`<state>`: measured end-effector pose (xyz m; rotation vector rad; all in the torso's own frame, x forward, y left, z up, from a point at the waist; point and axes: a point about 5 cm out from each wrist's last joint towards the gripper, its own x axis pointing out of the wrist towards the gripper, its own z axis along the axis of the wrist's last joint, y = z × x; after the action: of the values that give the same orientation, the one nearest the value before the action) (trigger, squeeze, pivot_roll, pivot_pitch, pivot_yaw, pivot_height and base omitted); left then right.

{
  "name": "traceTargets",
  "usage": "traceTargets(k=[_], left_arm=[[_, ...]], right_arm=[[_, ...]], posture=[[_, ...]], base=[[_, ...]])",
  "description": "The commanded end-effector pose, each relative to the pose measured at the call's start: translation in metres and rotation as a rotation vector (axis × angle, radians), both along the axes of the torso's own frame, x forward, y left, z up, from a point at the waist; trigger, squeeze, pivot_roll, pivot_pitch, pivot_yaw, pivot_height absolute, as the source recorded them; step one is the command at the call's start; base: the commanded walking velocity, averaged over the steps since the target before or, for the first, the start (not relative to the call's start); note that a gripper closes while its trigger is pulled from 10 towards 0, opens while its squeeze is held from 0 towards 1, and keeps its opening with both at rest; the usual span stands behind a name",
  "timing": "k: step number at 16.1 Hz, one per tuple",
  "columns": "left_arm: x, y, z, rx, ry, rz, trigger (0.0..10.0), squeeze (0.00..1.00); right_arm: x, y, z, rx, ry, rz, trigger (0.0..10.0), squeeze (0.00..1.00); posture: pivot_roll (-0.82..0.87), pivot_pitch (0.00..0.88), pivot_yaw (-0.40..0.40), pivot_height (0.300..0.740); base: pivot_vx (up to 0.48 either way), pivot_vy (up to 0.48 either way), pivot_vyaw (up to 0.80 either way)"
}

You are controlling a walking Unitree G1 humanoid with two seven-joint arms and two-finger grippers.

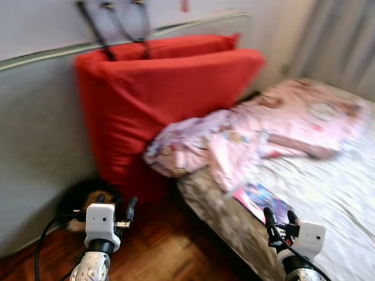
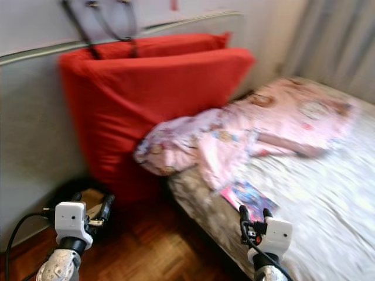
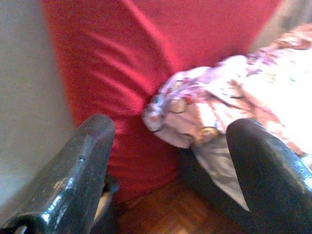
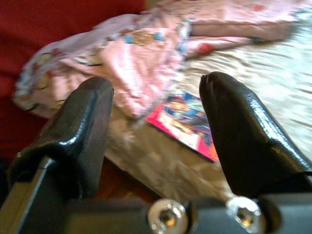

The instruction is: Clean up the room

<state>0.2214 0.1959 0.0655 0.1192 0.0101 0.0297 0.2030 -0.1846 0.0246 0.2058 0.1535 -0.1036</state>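
Comic book (image 1: 262,202) flat on bed (image 1: 328,187) edge, beside pink blanket (image 1: 246,137). Sits roughly 11 o'clock off right tool (image 1: 276,218), spread wide, nothing held. Left tool (image 1: 115,206) also released, farther off. Right arm's job imo.

This is a bedroom in a home. A bed (image 1: 328,193) with a pale patterned cover fills the right of the frame, a rumpled pink cartoon-print blanket (image 1: 252,137) lying across it. Red cushions (image 1: 158,99) lean on the wall at upper left, curtains (image 1: 345,41) hang at upper right, and wooden parquet floor (image 1: 170,252) shows below.
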Motion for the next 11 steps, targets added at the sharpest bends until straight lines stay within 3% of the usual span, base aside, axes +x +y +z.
traceTargets(k=[1,2,8,11], left_arm=[[0.0008,-0.0003,0.0000,-0.012,0.003,-0.007,10.0,0.00],[0.0006,0.0001,-0.0005,-0.011,0.007,-0.008,10.0,0.00],[0.0035,-0.0020,-0.0001,-0.016,0.009,-0.012,10.0,0.00],[0.0019,-0.0008,-0.0010,-0.012,0.013,-0.011,10.0,0.00]], right_arm=[[0.0005,0.0003,0.0008,0.002,0.001,-0.005,10.0,0.00],[0.0005,0.0007,0.0008,0.005,-0.001,-0.009,10.0,0.00],[0.0003,0.0008,0.0013,0.008,0.001,-0.009,10.0,0.00],[0.0000,0.0051,-0.0005,0.014,0.011,0.003,10.0,0.00]], posture=[[0.00,0.000,-0.022,0.740],[0.00,0.000,-0.018,0.740],[0.00,0.000,-0.030,0.740],[0.00,0.000,-0.028,0.740]], base=[[0.000,0.000,-0.76],[0.000,0.000,-0.76],[0.000,0.000,0.00],[0.000,0.000,-0.70]])
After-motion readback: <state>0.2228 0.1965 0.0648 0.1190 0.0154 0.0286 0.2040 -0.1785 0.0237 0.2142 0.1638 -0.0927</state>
